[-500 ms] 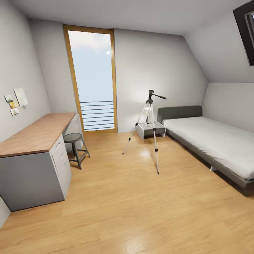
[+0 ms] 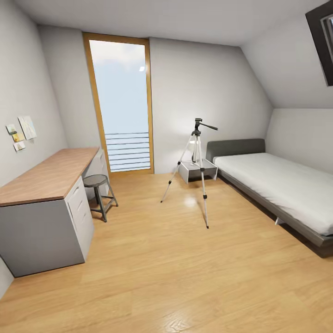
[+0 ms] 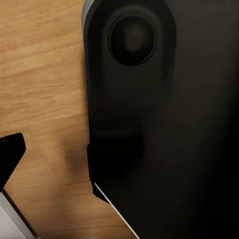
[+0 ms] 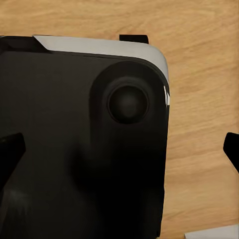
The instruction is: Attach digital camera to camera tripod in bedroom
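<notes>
Looking into the bedroom (image 2: 185, 69) from the head view: light wood floor (image 2: 185, 277), white walls, sloped ceiling at the right. Standing upright on the floor, the camera tripod (image 2: 196, 162), three thin pale legs spread, black head on top with its pan handle sticking out toward the right. Just behind it, a small grey nightstand (image 2: 210, 167), touching the head end of the grey bed (image 2: 277, 185) with its white mattress along the right wall. Behind and left of the tripod, well apart, a tall wood-framed window (image 2: 121, 101). Along the left wall, the wood-topped surface (image 2: 48, 173) on grey drawers, with a round dark stool (image 2: 99, 189) beside it and a few small pictures (image 2: 21, 132) on the wall above.

In the left wrist view, a dark fingertip of the left pincer (image 3: 11, 154) at the edge, over a large black robot body part and floor; opening cannot be told. In the right wrist view, dark tips of the right pincer (image 4: 122, 149) at opposite edges, set wide apart, holding nothing.
</notes>
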You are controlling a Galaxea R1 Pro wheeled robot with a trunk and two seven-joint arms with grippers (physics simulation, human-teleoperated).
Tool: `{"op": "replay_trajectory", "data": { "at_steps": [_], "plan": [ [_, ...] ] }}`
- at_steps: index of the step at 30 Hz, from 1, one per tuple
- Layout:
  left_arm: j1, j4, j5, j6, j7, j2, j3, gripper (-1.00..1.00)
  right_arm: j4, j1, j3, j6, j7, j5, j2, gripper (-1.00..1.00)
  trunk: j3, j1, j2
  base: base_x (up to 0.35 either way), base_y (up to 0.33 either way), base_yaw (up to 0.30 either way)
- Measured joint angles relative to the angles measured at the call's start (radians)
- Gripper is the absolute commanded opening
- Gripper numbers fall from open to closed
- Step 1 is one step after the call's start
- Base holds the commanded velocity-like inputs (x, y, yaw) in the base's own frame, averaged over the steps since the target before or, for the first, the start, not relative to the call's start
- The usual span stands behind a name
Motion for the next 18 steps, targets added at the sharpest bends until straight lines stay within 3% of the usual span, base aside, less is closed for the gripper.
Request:
{"op": "replay_trajectory", "data": {
  "at_steps": [18],
  "plan": [
    [0.0,0.0,0.0,0.0,0.0,0.0,0.0,1.0,0.0,0.0,0.0,0.0,0.0,0.0,0.0,1.0,0.0,0.0,0.0,0.0,0.0,0.0]
  ]
}}
